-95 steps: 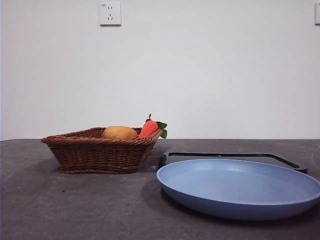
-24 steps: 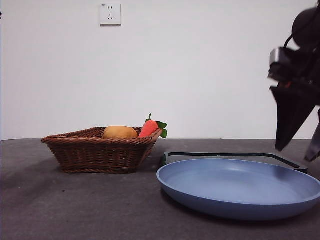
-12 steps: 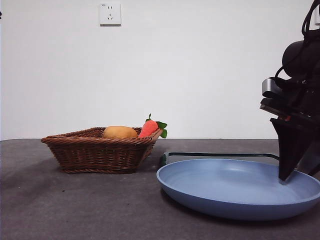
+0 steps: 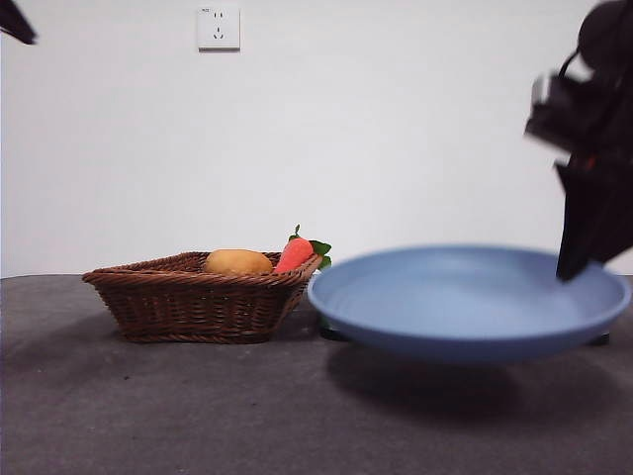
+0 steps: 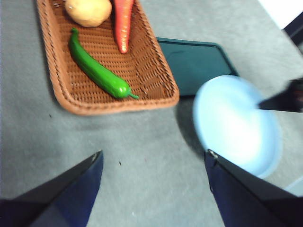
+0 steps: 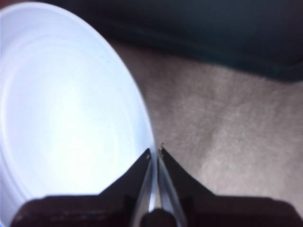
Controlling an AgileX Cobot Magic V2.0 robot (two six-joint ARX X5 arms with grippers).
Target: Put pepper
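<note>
The dark-green pepper (image 5: pixel 97 72) lies in the brown wicker basket (image 5: pixel 156 78), beside a tan potato (image 5: pixel 88 11) and an orange carrot (image 5: pixel 123 23). From the front the basket (image 4: pixel 198 297) hides the pepper. My right gripper (image 4: pixel 584 262) is shut on the rim of the blue plate (image 4: pixel 465 302) and holds it off the table; the right wrist view shows the jaws (image 6: pixel 155 153) pinching the plate's edge (image 6: pixel 147 137). My left gripper (image 5: pixel 154 158) hangs open high above the table, short of the basket, and shows in the front view as a black tip (image 4: pixel 15 20) at the top corner.
A dark green tray (image 5: pixel 194 64) lies on the grey table between the basket and the plate. A white wall with a socket (image 4: pixel 218 27) stands behind.
The right gripper came down onto the plate's right rim, shut on it and has lifted the plate off the table. The left arm's tip has come further into the top left corner.
</note>
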